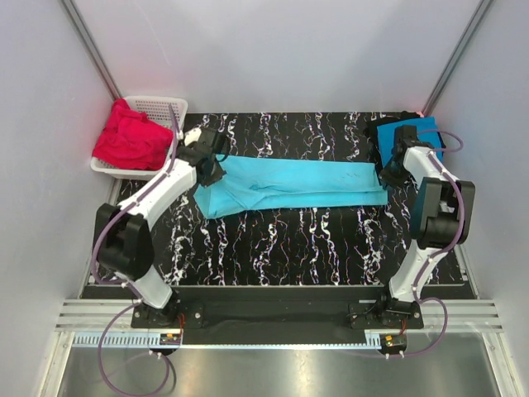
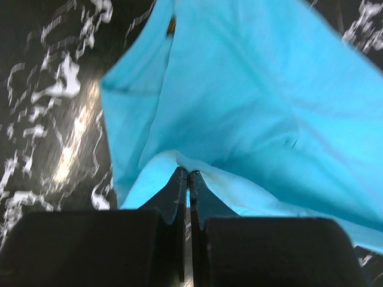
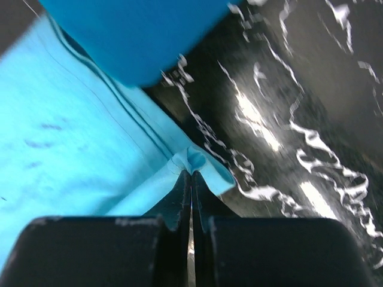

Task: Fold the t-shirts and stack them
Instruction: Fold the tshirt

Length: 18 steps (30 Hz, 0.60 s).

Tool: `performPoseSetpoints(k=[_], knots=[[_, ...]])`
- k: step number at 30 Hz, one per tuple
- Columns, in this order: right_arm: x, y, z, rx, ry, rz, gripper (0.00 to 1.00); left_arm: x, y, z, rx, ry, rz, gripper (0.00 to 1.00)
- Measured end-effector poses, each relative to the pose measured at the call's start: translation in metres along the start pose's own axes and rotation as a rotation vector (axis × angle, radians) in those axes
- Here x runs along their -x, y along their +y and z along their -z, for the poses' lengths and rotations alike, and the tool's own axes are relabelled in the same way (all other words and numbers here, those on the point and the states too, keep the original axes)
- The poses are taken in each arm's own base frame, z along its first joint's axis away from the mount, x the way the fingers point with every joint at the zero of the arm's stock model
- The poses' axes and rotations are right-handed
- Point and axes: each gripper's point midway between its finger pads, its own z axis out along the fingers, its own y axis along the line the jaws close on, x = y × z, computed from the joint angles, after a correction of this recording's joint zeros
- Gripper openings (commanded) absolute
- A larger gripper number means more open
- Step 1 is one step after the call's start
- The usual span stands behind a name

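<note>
Jaws on both arms are pinched tight on the same garment, one at each end of the light turquoise t-shirt [image 1: 293, 186]. The left jaws hold a bunched edge at its left end, near the collar (a small yellow tag shows there in the left wrist view). The right jaws nip the hemmed corner at its right end.

That shirt is stretched out as a long narrow strip, its left end held up off the bench. Its long axis runs side to side, straight from one pair of jaws to the other. Each end is nearest its own arm: the left arm [image 1: 157, 194] reaches the left end and the right arm [image 1: 438, 207] the right end. The next fold would probably carry one end over the other along that axis, so it matters that the cloth stretches away inward from each grip.

Counted: one turquoise shirt in hand, and one deeper blue t-shirt [image 1: 387, 135] lying at the far right, just behind the right jaws. A sliver of black fabric [image 1: 397, 117] shows behind it. One heap of red t-shirts [image 1: 131, 139] sits in the single white basket [image 1: 157, 105] at the far left (how many red ones I cannot tell).
</note>
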Motion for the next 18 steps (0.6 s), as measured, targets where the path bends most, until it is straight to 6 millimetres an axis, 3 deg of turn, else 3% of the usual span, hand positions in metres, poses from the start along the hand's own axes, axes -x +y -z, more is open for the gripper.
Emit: performPoseSetpoints(k=[6,11,12,13,16,18], knots=[[0.035,0.027,-0.017,0.042,-0.035,0.007,0.00,0.044,-0.027,-0.036,-0.014,-0.019,0.025,0.00],[0.061,0.049,-0.028,0.075,-0.058,0.021,0.01,0.059,-0.044,-0.066,-0.024,0.003,0.016,0.01],[0.067,0.054,-0.029,0.086,-0.065,0.025,0.11,0.059,-0.046,-0.072,-0.026,0.009,0.013,0.18],[0.071,0.059,-0.031,0.095,-0.069,0.031,0.27,0.058,-0.046,-0.076,-0.024,0.016,0.001,0.30],[0.074,0.065,-0.035,0.104,-0.072,0.059,0.35,0.056,-0.045,-0.085,-0.012,0.028,-0.011,0.41],[0.072,0.068,-0.036,0.105,-0.070,0.082,0.36,0.055,-0.043,-0.089,-0.004,0.033,-0.020,0.51]])
